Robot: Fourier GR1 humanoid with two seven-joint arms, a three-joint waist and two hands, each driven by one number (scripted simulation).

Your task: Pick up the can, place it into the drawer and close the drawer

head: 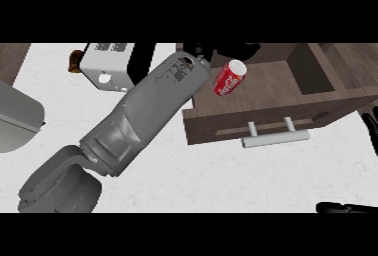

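At the very bottom right, black fingers of the right hand (347, 207) poke in at the lower edge; more black fingers show at the right edge, beside the drawer's corner. Too little is visible to tell whether this hand is spread or curled.

From the lower left, the grey left forearm (144, 120) runs diagonally up and to the right across the white table (221, 180). It ends at the far left corner of the drawer, where the black left hand (198, 51) shows past the wrist, reaching right over the drawer at the picture's top edge; its fingers cannot be made out.

Right of the arm, a brown wooden drawer (221, 125) stands pulled open toward the viewer. A pale grey bar handle (275, 137) is fixed to its front panel.

Inside the drawer, at its left side, lies a red can (229, 78) with white lettering. It is tilted, its pale top pointing up and to the right. It sits just beside the wrist, with no finger visibly around it.

Farther back on the left, a white box-shaped appliance (107, 65) sits on the table, a small brown object (75, 61) at its left. A grey rounded shape (18, 120) fills the left edge.
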